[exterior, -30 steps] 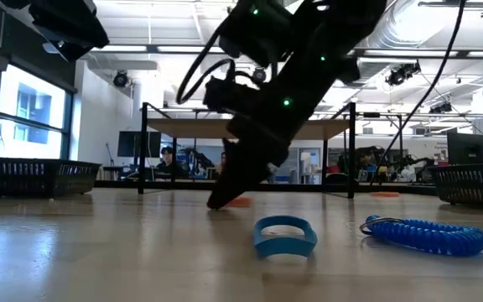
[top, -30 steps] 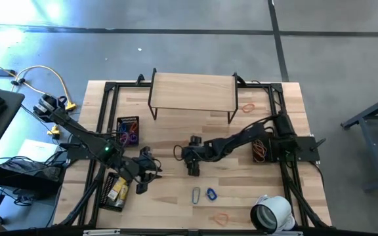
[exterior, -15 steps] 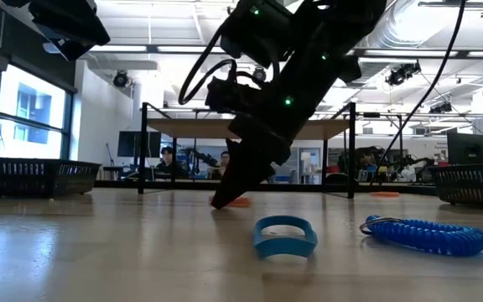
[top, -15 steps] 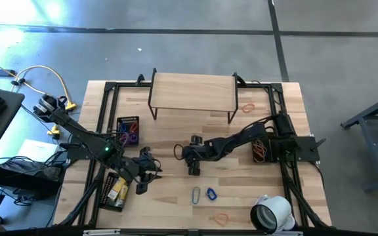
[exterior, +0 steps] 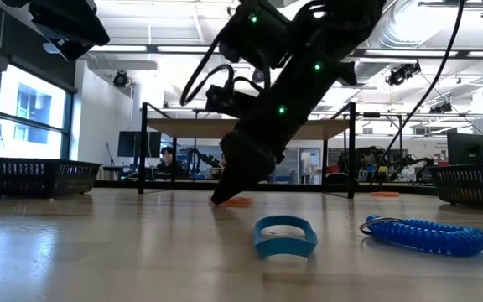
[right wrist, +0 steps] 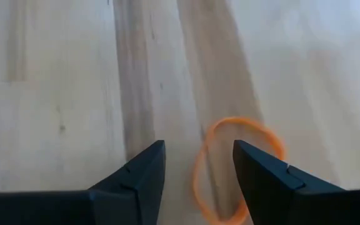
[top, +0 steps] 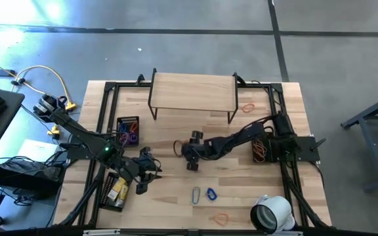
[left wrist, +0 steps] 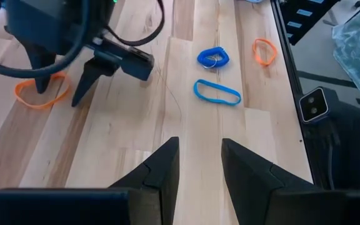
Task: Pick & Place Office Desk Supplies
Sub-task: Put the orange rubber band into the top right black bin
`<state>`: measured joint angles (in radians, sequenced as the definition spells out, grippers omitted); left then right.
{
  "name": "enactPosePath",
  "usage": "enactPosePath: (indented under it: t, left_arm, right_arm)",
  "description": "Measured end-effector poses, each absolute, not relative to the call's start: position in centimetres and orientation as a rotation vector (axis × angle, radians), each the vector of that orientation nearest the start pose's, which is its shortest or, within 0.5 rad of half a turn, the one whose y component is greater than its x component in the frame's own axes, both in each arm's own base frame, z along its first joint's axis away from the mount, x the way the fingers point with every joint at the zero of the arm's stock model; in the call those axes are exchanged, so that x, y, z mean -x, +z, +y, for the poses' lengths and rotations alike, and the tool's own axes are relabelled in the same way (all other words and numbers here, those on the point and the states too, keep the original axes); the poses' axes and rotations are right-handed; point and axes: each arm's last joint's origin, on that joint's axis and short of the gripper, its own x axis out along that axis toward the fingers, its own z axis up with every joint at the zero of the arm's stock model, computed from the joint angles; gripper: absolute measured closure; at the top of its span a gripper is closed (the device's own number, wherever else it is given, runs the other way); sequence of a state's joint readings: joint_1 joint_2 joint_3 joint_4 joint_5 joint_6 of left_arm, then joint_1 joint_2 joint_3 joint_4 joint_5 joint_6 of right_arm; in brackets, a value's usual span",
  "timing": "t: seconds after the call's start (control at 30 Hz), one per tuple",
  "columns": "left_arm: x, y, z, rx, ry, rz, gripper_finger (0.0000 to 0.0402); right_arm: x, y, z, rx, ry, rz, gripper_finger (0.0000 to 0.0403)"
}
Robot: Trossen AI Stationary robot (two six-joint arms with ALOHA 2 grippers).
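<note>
We have the right gripper (top: 190, 164) low at mid-table, fingers (right wrist: 139, 175) spread astride an orange band (right wrist: 236, 169) lying flat, set to pinch it, while the left gripper (top: 143, 180) waits near the left edge, fingers (left wrist: 158, 169) apart, empty.

Two dark fingers (right wrist: 132, 178) stand apart over the wood table (right wrist: 55, 75); an orange band (right wrist: 237, 169) lies flat on the wood, partly in the gap between them.
</note>
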<state>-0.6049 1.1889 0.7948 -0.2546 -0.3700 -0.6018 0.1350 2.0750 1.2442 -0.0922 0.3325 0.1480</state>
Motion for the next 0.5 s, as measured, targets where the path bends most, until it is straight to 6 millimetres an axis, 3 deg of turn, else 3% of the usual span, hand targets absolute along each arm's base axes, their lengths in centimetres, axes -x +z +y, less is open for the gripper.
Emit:
enactPosePath:
  t: [0.17, 0.37, 0.5]
  left_arm:
    - [-20.9, 25.3, -13.2, 0.278, -0.047, 0.616, 0.0287]
    - [-20.9, 25.3, -13.2, 0.278, -0.048, 0.616, 0.0287]
    - [-20.9, 25.3, -13.2, 0.279, -0.048, 0.616, 0.0287]
  right_arm:
    - [-41.1, 11.1, 3.4, -0.087, -0.224, 0.943, 0.0225]
    - [-41.0, 9.7, 3.1, -0.077, -0.237, 0.996, 0.0231]
    - [-41.0, 9.6, 3.1, -0.070, -0.233, 1.002, 0.0257]
